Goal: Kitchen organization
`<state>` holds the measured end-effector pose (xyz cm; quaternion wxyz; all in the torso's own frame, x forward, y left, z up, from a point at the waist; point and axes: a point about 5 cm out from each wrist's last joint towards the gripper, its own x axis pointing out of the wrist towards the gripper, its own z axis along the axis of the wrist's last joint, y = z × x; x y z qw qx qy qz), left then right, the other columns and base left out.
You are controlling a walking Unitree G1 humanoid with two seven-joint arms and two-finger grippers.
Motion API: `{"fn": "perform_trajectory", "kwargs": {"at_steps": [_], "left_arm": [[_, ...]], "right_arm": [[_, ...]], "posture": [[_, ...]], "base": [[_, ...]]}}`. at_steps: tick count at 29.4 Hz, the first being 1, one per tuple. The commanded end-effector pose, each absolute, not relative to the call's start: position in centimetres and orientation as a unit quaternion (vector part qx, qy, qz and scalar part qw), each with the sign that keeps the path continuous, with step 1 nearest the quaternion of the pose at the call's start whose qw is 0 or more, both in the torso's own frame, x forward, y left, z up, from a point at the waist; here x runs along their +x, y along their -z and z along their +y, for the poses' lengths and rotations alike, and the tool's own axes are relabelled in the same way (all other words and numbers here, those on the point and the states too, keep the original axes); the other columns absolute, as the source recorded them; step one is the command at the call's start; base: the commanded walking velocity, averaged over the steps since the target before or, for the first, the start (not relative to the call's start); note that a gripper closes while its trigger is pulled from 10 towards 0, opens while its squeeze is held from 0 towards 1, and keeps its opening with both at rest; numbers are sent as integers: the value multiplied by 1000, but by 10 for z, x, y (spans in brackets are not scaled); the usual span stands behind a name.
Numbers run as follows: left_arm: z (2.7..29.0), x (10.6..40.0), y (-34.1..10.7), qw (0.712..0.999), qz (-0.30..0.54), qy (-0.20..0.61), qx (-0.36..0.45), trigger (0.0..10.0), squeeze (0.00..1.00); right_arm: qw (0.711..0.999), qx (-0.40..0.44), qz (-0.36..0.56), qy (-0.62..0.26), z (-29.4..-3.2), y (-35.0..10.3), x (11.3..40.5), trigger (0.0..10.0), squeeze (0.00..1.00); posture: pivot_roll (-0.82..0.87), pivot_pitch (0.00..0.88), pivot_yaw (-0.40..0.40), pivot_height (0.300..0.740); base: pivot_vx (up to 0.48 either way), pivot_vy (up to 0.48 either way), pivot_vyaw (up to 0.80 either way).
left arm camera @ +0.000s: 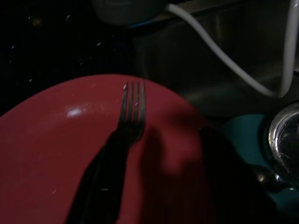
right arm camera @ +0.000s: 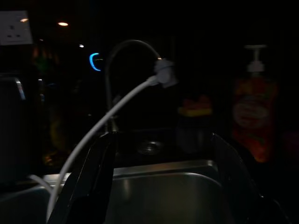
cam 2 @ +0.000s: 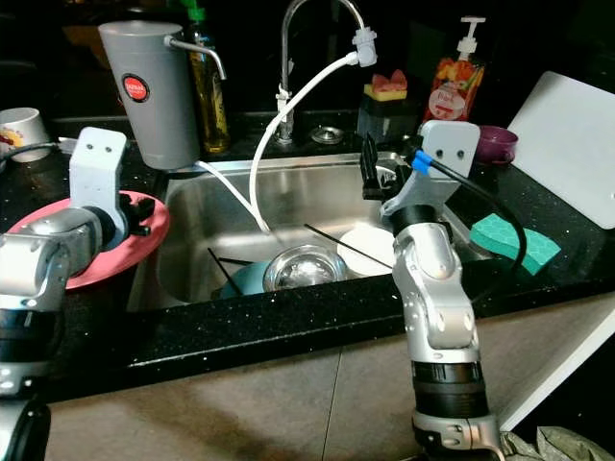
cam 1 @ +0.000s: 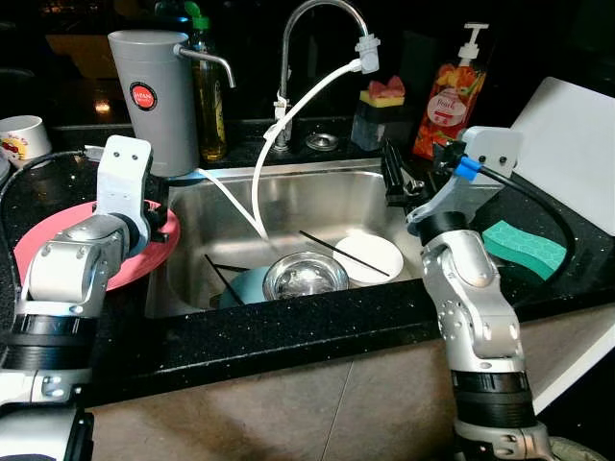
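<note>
At the far left a white mug [cam 1: 21,137] stands on the black counter [cam 1: 288,331], and beside it the pink plate [cam 1: 58,240] lies flat on the counter just left of the sink [cam 1: 288,197], its right edge reaching the sink's rim. A fork [left arm camera: 125,122] rests on this plate, its long axis running along the left gripper's line of sight with the tines pointing away from the wrist. The left arm is bent at the elbow and held low over the plate, and the left gripper [cam 1: 152,223] hovers above the plate's right part; its dark fingers [left arm camera: 100,182] look spread to either side of the fork's handle, but whether they touch it cannot be told. Behind the plate stands a grey canister [cam 1: 154,96] with an oil bottle [cam 1: 207,106] next to it. The faucet [cam 1: 322,38] arches over the sink with a white hose [cam 1: 288,125] hanging into the basin, where a teal bowl [cam 1: 240,285], a steel bowl [cam 1: 305,276] and a white plate [cam 1: 370,257] crossed by a black chopstick [cam 1: 341,253] lie. The right arm rises upright from the counter's front edge, and the right gripper [cam 1: 394,178] is held open and empty above the basin's right side, pointing toward the faucet. Further right are a soap dispenser [cam 1: 452,101], a green sponge [cam 1: 524,245] and a white cutting board [cam 1: 577,144].
</note>
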<state>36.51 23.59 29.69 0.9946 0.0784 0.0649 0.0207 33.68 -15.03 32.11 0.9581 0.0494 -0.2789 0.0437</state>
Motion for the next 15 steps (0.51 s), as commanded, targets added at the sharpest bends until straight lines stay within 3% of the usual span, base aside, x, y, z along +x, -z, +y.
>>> {"fn": "perform_trajectory", "kwargs": {"at_steps": [1, 2, 3, 10, 15], "left_arm": [[240, 366, -300, 993, 75, -24, 85, 10000, 1000], [240, 366, -300, 993, 75, -24, 85, 10000, 1000], [242, 367, -300, 994, 85, -19, 71, 10000, 0], [270, 369, -298, 989, 142, -27, 13, 10000, 0], [285, 369, -295, 986, 161, -42, 31, 10000, 0]], "right_arm": [[959, 47, -277, -37, -154, -322, 333, 10000, 0], [959, 47, -277, -37, -154, -322, 333, 10000, 0], [960, 46, -275, -36, -155, -322, 332, 10000, 0], [962, 40, -266, -38, -155, -322, 331, 10000, 0], [963, 39, -264, -43, -153, -323, 330, 10000, 0]], "posture": [[96, 132, -19, 740], [96, 132, -19, 740], [96, 130, -20, 740], [99, 126, -26, 740], [100, 119, -33, 740]], "base": [[0, 0, 0], [0, 0, 0], [0, 0, 0], [0, 0, 0], [0, 0, 0]]}}
